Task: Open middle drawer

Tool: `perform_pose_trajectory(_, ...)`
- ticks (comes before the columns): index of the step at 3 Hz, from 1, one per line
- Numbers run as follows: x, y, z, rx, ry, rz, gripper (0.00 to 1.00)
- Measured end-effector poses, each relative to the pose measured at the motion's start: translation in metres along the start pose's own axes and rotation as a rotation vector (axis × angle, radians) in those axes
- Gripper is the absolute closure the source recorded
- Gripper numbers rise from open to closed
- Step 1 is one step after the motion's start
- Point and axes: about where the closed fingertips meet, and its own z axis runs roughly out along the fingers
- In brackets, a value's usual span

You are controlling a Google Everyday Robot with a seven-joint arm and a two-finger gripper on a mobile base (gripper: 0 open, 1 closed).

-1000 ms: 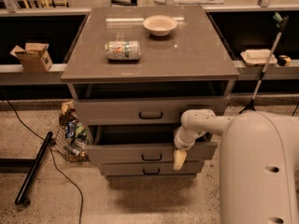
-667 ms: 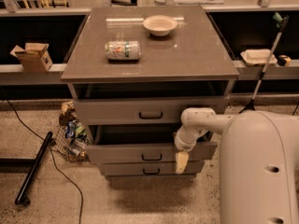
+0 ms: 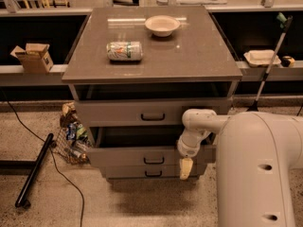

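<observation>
The claw hangs pointing down at the right end of the middle drawer, which sticks out some. Can't tell if it's spread or pinched.

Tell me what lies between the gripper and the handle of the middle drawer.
Only bare grey front of the middle drawer lies between its handle and the gripper, which hangs before the front's right part. The camera view shows this.

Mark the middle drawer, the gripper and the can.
middle drawer (image 3: 128,156): camera view, on the grey front, left of the handle.
gripper (image 3: 185,168): camera view, on its pale tip, in front of the middle drawer's right end.
can (image 3: 124,51): camera view, on its side wall, lying on the cabinet top.
</observation>
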Motion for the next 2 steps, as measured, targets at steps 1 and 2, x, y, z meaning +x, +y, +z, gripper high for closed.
perform_pose_trajectory(1, -0.0002, 0.0017, -0.0050, -0.002, 0.006, 0.000, 0.41)
perform_pose_trajectory(2, -0.0007, -0.0005, -0.0133, 0.022, 0.019, 0.003, 0.64)
